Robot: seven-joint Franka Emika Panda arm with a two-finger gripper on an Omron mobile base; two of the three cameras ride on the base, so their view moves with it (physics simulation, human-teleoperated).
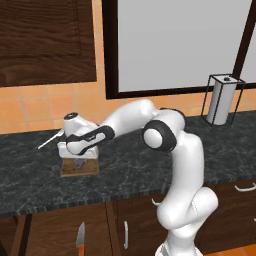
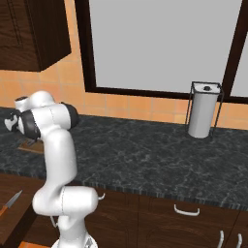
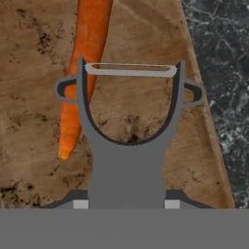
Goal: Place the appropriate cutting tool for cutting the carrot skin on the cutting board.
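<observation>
Gripper [image 3: 126,204] clamped on peeler [image 3: 129,146] above cutting board [image 3: 34,97]; risk: released here, its head strikes carrot [image 3: 80,82].

Simulated home kitchen — rendered, not real.
A dark marble-look counter [image 1: 150,160] over wooden cabinets [image 2: 184,218], orange tiled wall [image 1: 30,107], a paper-towel holder [image 1: 220,100] and a cutting board [image 3: 136,121] — all kitchen fittings.

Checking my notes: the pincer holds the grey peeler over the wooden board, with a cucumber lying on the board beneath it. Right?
Not quite. In the hand view, a carrot lies on the board, not a cucumber. The pincer does hold the peeler over it.
</observation>
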